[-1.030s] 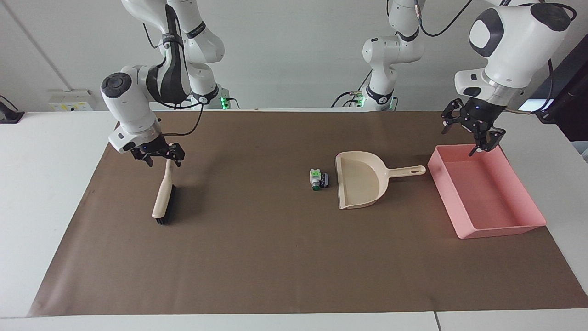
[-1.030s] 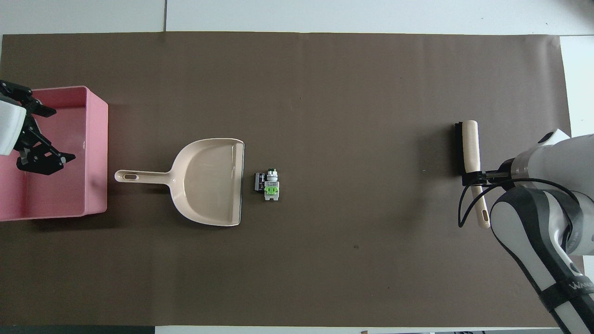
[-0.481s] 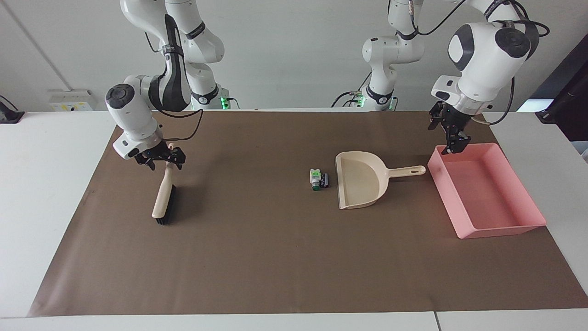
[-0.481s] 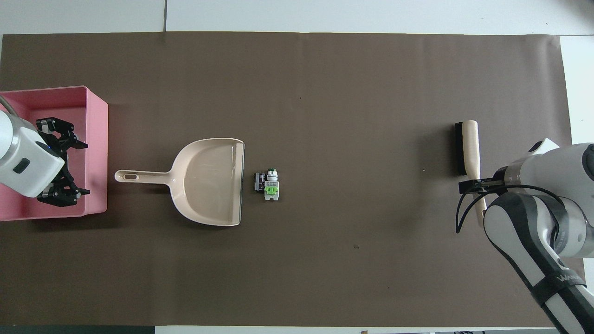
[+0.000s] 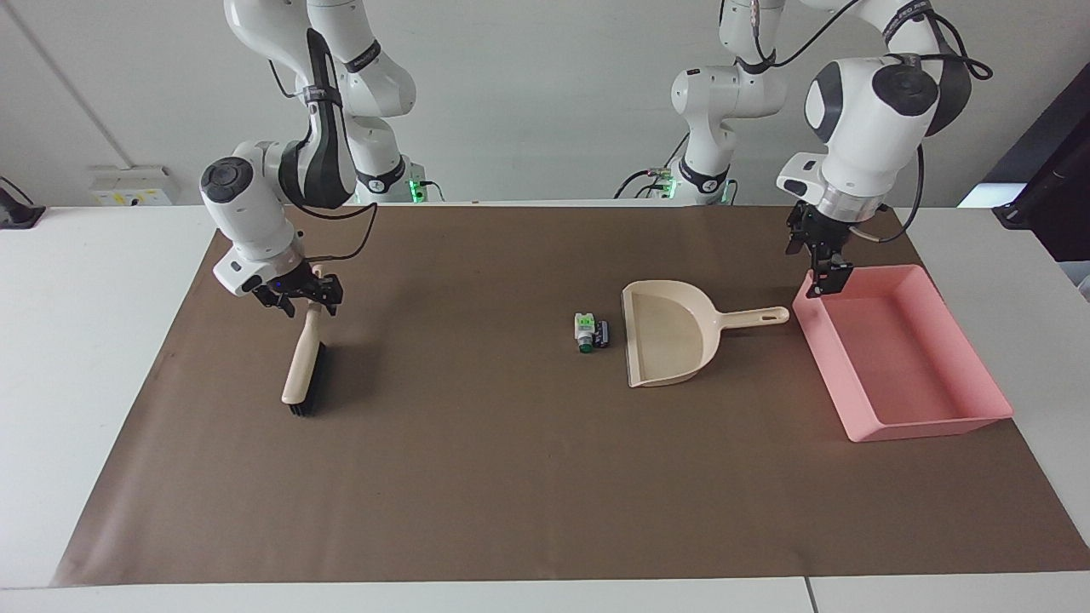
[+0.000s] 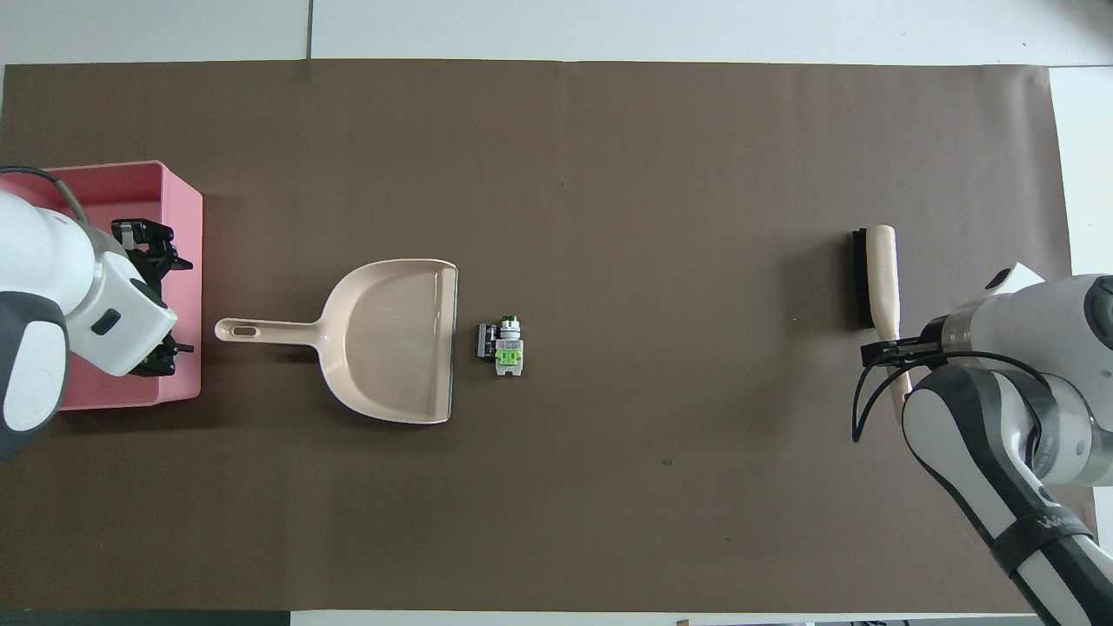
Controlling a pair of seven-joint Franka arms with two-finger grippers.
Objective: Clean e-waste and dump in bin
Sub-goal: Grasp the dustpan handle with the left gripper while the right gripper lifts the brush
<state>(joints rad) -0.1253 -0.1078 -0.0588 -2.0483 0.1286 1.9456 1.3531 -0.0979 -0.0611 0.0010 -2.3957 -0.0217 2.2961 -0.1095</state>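
Observation:
The e-waste lies mid-mat: a white piece with green markings [image 5: 584, 330] [image 6: 509, 348] and a dark piece [image 5: 604, 333] [image 6: 485, 341], touching each other, just off the open mouth of the beige dustpan [image 5: 668, 340] [image 6: 391, 339]. The pink bin [image 5: 928, 421] [image 6: 187, 261] stands at the left arm's end of the table; the dustpan's handle points at it. My left gripper [image 5: 822, 277] [image 6: 165, 300] is open and empty, up over the bin's wall beside the dustpan handle. My right gripper [image 5: 302, 296] [image 6: 894, 349] is open, its fingers astride the handle of a brush [image 5: 302, 375] [image 6: 874, 278].
A brown mat [image 5: 511, 477] covers most of the white table. The brush rests on the mat at the right arm's end, its bristles down and its handle tilted up into the right gripper.
The left gripper has swung from over the bin's inside to its wall beside the dustpan handle, turning as it went. The right gripper shifted slightly along the brush handle. The brush stayed put.

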